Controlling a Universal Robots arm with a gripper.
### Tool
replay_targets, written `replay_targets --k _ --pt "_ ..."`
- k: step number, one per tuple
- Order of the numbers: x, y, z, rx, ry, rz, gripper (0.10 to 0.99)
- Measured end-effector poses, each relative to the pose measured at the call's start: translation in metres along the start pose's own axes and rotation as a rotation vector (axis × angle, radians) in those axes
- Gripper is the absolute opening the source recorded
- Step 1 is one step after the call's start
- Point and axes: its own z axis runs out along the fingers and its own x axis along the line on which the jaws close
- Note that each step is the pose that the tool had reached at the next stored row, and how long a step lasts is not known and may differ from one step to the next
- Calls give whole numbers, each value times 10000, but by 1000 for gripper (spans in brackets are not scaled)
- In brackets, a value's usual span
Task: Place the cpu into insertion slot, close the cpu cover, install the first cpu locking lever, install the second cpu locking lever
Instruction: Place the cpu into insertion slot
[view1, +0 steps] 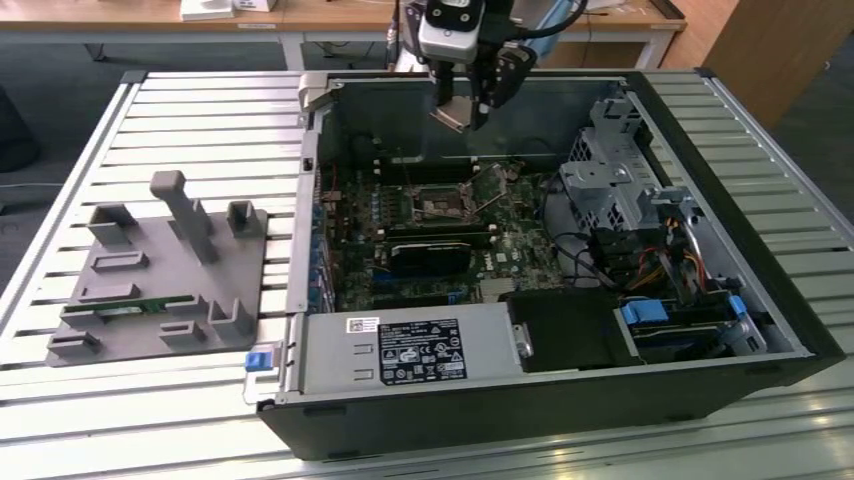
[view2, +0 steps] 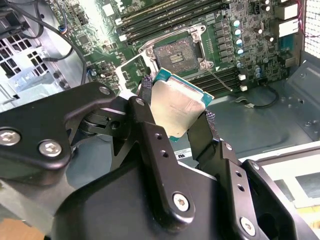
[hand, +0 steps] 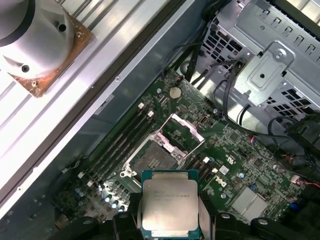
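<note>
Exterior view's left: grey plastic fixture tray (view1: 160, 290) holding a green strip (view1: 140, 307), perhaps a memory stick. Rightward, open black computer case (view1: 561, 415): square black-framed insertion slot (view1: 437, 203) uncovered, silvery cpu cover (hand: 182, 131) raised. Above, black gripper (view1: 474, 100) pinching flat silver-topped cpu (view2: 176, 107).

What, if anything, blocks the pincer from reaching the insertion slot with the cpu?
Probably nothing, so likely yes. The pincer grips the cpu above the board. The cpu cover looks swung back, which leaves the insertion slot bare, and nothing shows between chip and slot.
</note>
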Motion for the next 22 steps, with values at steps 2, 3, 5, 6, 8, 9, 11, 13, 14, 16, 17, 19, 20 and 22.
replay_targets --k 2,3,5,6,8,9,11,13,14,16,17,19,20,22 --pt "0 0 2 -1 -10 103 537" --pt "0 0 3 -2 -15 155 537" --pt "0 0 5 -3 -24 259 537" --pt "0 0 6 -5 -28 308 537" --pt "0 -1 7 -7 -37 402 537" --pt "0 0 7 -7 -41 446 537" --pt "0 -1 8 -10 -49 538 537" --pt "0 -1 9 -11 -57 635 537" --pt "0 -1 9 -12 -62 688 537" --pt "0 -1 10 -14 -71 788 537" --pt "0 -1 10 -16 -77 854 537" --pt "0 -1 12 -20 -93 1040 537" --pt "0 -1 12 -22 -105 1164 537" --pt "0 -1 15 -23 -134 1431 537"
